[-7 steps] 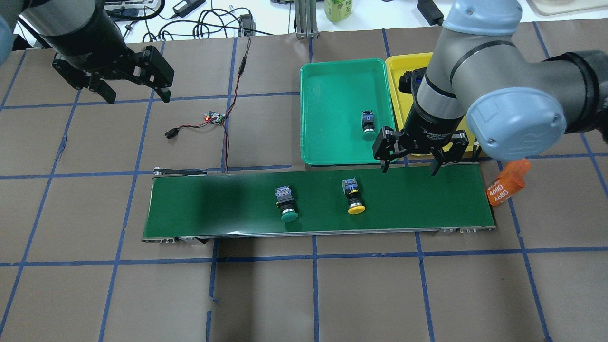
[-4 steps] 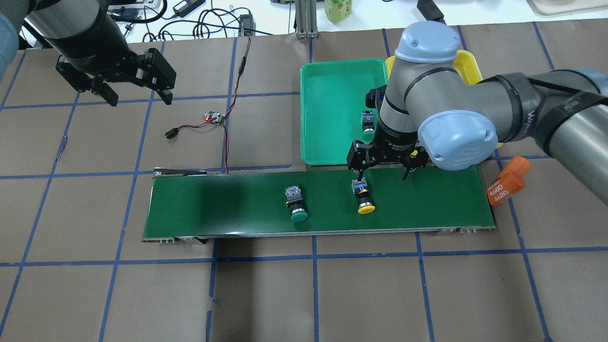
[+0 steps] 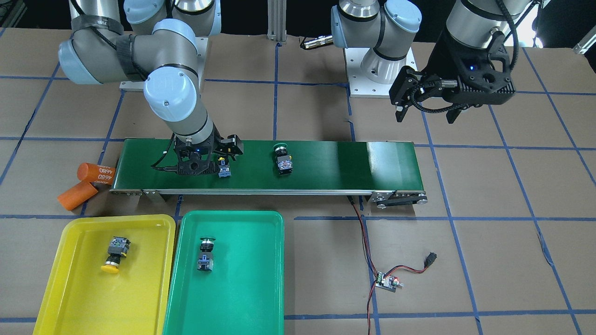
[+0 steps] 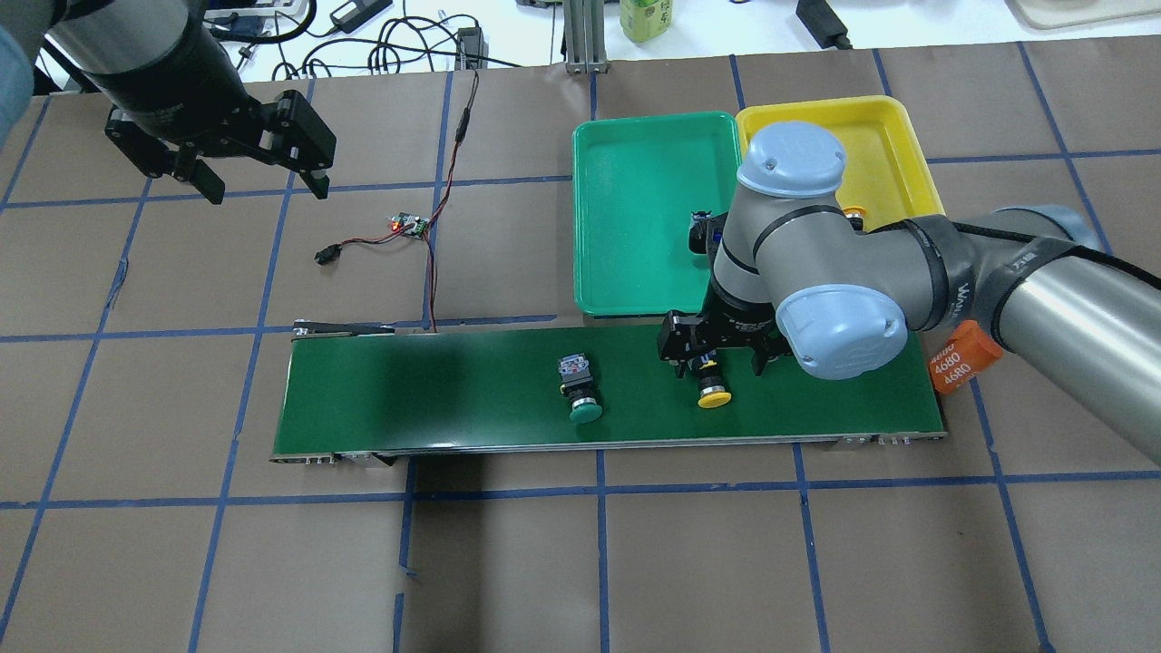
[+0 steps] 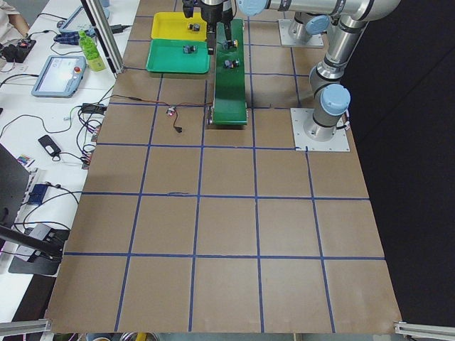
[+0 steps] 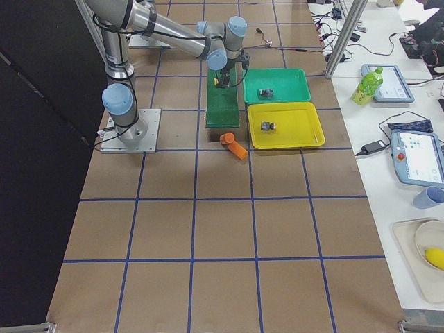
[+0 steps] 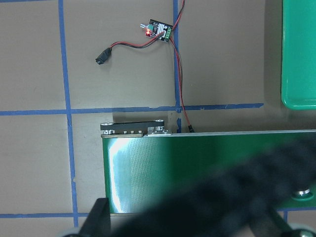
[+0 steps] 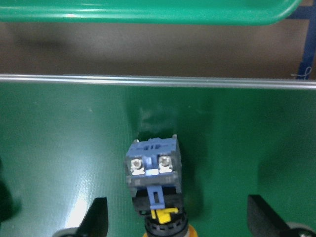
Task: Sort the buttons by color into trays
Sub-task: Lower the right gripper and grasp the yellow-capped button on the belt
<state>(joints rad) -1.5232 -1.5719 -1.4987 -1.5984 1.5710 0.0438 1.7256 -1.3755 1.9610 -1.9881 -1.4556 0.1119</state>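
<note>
Right claw (image 4: 717, 365) has been swung off the tray side and lowered onto the belt (image 4: 435, 390). It is now spread wide astride the yellow button (image 4: 714, 392), with nothing gripped yet. Both belt items have been carried along meanwhile, and the green button (image 4: 581, 392) is well apart. Closing is judged next, then transfer to the yellow tray (image 4: 893, 145), which holds just one button. Left claw (image 4: 265, 188) is unchanged: open, empty, held above the counter (image 4: 544, 562).
</note>
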